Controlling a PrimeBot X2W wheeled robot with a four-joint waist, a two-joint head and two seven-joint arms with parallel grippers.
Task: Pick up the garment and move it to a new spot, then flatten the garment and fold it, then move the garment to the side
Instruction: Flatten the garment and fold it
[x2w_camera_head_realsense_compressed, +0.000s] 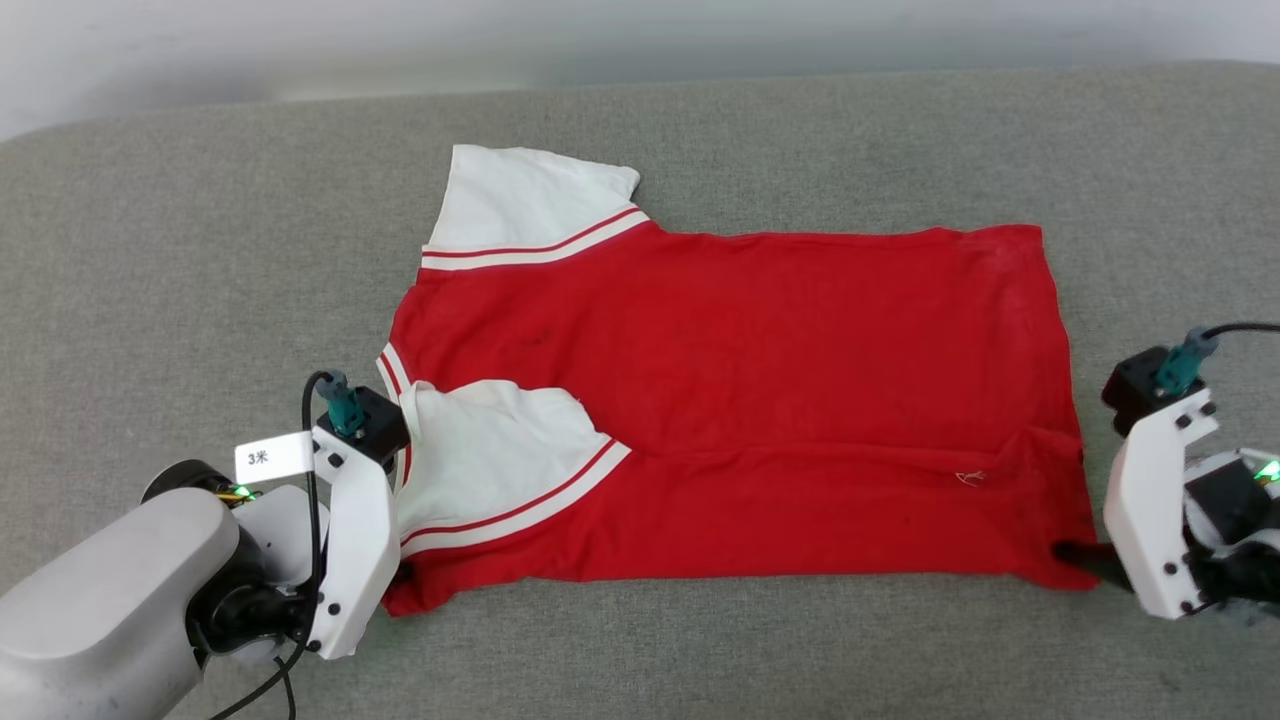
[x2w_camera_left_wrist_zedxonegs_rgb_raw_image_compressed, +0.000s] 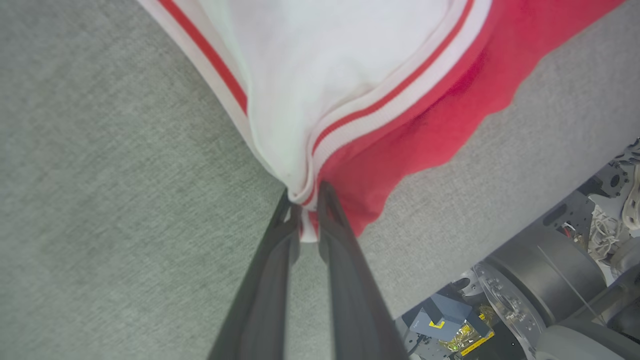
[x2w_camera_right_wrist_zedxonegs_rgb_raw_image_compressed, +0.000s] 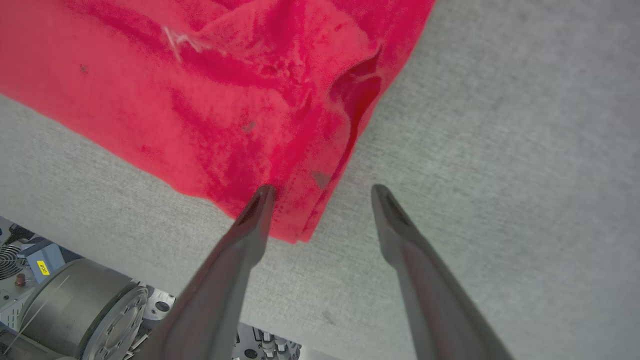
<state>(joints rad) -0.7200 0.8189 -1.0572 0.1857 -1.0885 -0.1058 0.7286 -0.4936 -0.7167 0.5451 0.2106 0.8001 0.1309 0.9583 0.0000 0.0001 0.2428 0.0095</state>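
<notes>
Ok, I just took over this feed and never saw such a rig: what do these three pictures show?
A two-armed robot. The wide picture is from its head, looking down on a grey fabric surface where a red T-shirt with white sleeves lies spread out. The other two are from cameras on the wrists, each looking forward along its arm. The left fingers are shut on the shirt's striped trim by the near sleeve. The right fingers stand open at the near hem corner, holding nothing.
</notes>
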